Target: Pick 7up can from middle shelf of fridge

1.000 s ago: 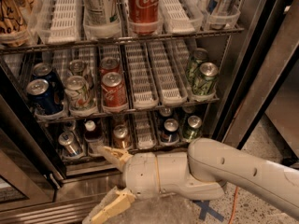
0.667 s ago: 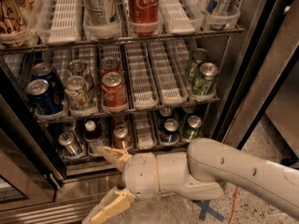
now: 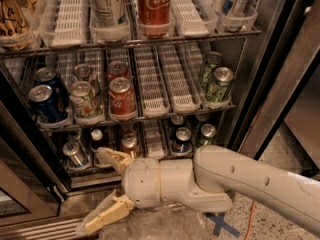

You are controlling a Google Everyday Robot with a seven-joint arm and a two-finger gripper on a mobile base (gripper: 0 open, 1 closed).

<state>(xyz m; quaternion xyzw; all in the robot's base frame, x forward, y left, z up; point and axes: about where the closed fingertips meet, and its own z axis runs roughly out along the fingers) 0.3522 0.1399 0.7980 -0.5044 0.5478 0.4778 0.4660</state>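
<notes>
Before the fridge (image 3: 272, 79), the end effector (image 3: 93, 190) gapes below the 7up can (image 3: 85, 100).

Single close view from above, angled down into the fridge (image 3: 261, 84), hand (image 3: 95, 190) low in foreground

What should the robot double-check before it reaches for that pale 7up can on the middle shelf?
1. Fridge open, shelves exposed: ok.
2. 7up can upright at the front of the middle shelf: ok.
3. Gripper fingers spread open: ok.
4. Gripper level with the can: not ok; it sits lower, by the bottom shelf.
5. Finger room between the blue can and red cola can: cannot tell.
</notes>
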